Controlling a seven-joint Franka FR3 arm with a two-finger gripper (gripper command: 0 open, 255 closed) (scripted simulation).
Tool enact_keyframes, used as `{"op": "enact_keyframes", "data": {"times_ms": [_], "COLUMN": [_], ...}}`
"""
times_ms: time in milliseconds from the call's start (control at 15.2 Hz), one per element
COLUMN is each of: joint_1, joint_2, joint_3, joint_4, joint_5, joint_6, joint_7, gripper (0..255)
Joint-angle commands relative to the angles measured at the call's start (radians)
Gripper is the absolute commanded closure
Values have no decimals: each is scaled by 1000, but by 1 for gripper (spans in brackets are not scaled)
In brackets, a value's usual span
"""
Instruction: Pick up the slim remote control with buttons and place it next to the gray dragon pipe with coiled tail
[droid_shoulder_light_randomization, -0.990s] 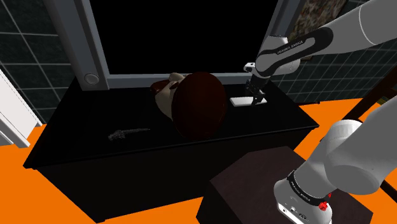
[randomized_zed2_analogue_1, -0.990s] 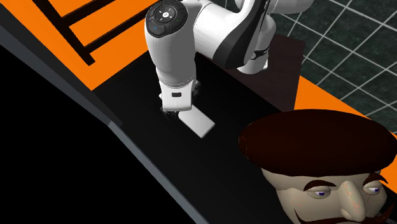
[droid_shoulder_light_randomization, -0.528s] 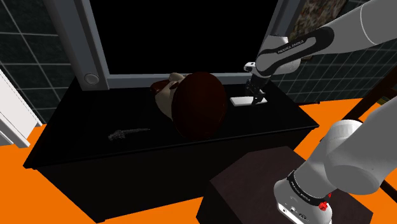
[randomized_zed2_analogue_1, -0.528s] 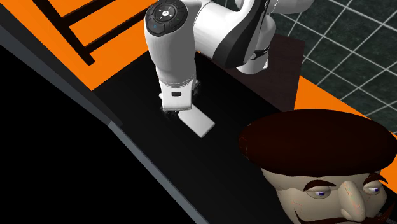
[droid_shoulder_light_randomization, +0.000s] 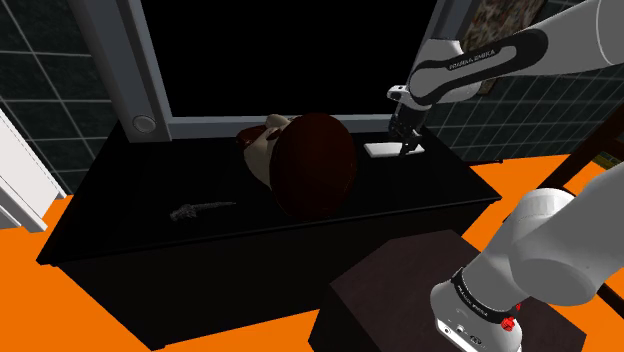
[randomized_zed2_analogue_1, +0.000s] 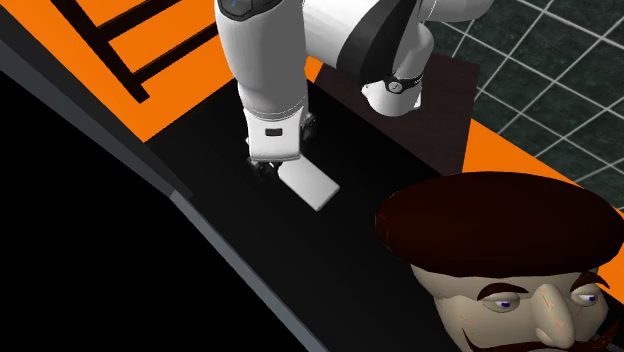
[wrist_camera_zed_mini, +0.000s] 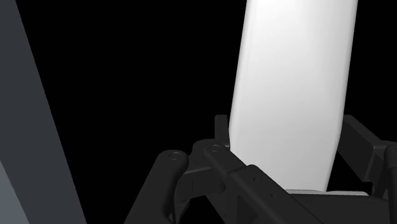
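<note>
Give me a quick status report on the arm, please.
Claw shut on white remote. Gray dragon pipe far along the black table. Big capped head sits between them.

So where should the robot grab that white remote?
Across its narrow width, from above: the white remote is long, flat and slim, so its side edges suit a pinch. The gripper clasps it that way now, near one end.
</note>
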Motion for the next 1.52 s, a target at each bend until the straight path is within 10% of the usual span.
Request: {"op": "enact_keyframes", "data": {"times_ms": [0,528,1452], "joint_1": [-4,-11,164], "joint_2": [-21,-81,110], "joint_3": [7,33,212], "joint_4": [12,74,227], "joint_5": [-9,-27,119], "joint_6": [-31,-150,-140], "joint_7": [7,26,284], "gripper": [255,255,255]}}
